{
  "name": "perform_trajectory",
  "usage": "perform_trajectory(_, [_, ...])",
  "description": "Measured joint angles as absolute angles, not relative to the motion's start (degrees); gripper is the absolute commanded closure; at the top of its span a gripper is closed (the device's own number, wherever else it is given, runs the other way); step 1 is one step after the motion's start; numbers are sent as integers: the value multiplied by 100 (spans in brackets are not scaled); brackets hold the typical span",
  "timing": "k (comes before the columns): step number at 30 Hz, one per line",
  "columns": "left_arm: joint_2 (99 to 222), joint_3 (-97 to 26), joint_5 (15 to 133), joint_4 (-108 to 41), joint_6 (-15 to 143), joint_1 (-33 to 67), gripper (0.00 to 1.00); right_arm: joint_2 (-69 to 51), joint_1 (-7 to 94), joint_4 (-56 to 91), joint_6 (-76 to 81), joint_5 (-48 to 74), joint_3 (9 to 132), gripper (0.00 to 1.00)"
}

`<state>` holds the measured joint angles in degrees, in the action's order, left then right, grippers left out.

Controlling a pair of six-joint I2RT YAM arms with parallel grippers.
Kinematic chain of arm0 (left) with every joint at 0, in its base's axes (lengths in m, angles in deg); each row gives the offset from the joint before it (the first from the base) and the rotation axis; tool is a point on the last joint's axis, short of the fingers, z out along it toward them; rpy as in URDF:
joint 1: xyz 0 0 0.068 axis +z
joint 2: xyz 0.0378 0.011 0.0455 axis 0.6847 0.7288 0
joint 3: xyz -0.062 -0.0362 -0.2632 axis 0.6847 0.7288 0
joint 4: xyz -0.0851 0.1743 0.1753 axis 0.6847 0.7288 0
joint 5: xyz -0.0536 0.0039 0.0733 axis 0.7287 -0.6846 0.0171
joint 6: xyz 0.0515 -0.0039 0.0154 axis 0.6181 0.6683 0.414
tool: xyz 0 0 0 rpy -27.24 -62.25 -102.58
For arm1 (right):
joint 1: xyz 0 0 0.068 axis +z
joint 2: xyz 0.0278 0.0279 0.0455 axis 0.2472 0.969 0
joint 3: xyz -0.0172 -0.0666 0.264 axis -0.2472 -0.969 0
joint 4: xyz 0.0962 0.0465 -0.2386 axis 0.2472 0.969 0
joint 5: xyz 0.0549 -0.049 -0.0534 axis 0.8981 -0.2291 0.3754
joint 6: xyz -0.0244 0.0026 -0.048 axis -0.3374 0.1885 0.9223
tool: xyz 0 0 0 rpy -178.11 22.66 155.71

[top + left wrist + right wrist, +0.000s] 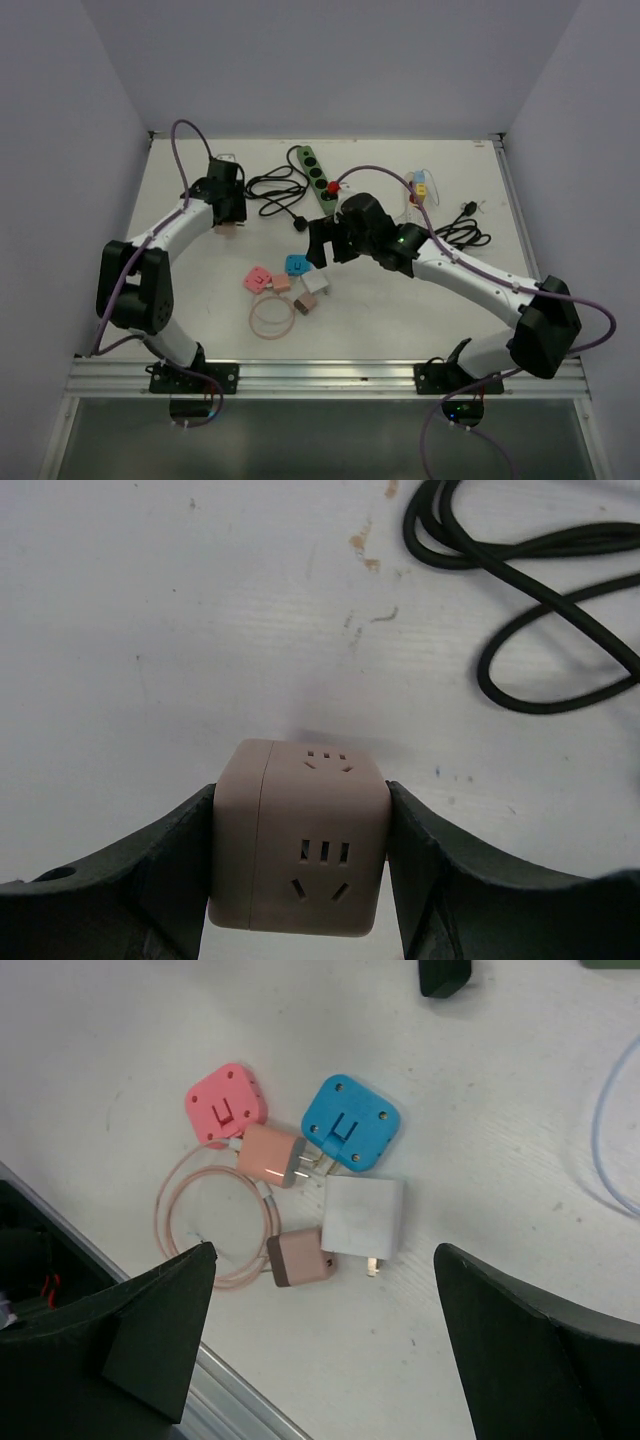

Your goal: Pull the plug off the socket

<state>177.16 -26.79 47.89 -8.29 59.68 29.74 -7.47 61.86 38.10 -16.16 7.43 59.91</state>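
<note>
Overhead, the left hand [226, 226] nearly hides its load at upper left, with only a beige corner peeking out. Its wrist camera settles it: the fingers [170, 870] clamp both sides of a beige cube socket [300, 830], though I can't tell whether it touches the worktop [150, 630]. That arm reaches far up the frame. The right arm bends in from lower right, and the right hand [325, 1250] is spread wide, grasping nothing, over a huddle of pink adapter [226, 1103], blue adapter [350, 1122], peach plug [272, 1155] between them, white charger [363, 1217] and tan plug [300, 1258]. Whether the peach plug's prongs sit inside the blue adapter is unclear. A black plug [444, 975] is cut off at the top edge.
</note>
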Motion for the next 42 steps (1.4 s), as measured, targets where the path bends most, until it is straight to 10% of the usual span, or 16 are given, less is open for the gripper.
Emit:
perform_trajectory(8, [19375, -4198, 4953, -355, 5793, 3839, 81, -1606, 6092, 3922, -1431, -35, 5121, 4])
perform_trajectory(24, [19908, -4590, 5534, -276, 5559, 4609, 4, -2259, 4973, 4092, -1599, -1051, 4313, 3])
perform_trajectory(42, [16251, -2544, 6245, -691, 5424, 3214, 6, -1208, 2763, 3655, -2156, -924, 4223, 25])
